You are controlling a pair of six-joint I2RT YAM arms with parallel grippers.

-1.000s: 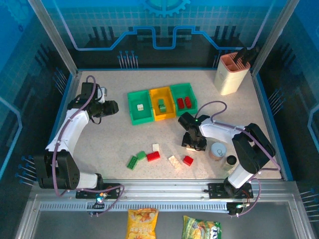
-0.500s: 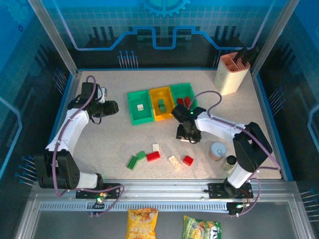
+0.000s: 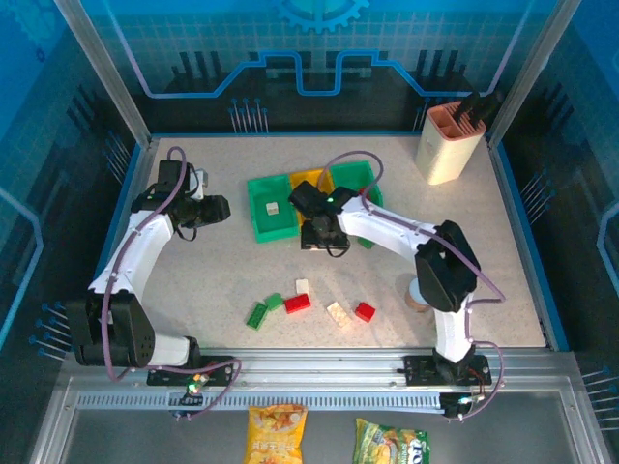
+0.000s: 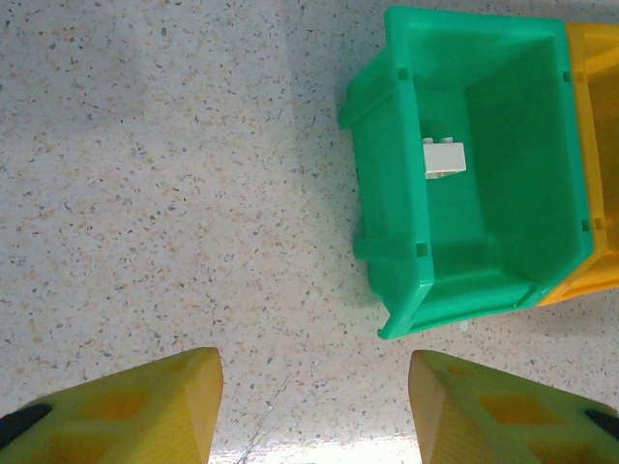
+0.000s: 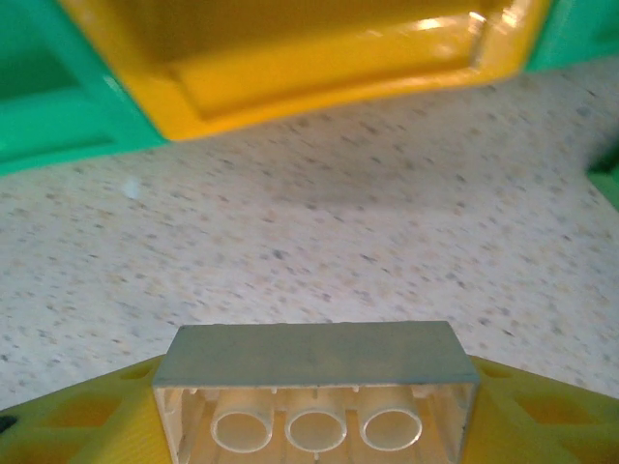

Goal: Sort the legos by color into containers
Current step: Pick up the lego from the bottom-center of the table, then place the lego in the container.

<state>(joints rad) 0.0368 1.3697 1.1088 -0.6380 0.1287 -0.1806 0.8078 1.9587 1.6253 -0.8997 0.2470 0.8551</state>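
Green bin (image 4: 392, 227): white brick (image 4: 444, 158) inside; ahead of left pincer (image 4: 314, 396), jaws apart
Yellow bin (image 5: 319, 77): ahead of right pincer (image 5: 309, 420), clamped on cream brick (image 5: 309, 358)

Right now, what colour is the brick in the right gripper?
Cream-white; the brick shows best in the right wrist view, underside toward the camera.

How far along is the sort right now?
Done: one cream brick lies in the left green bin. In hand: the right fingers grip a second cream brick at the bins' near edge. Left: seven bricks on the table, three green, two red, two cream. The arm covers much of the other bins.
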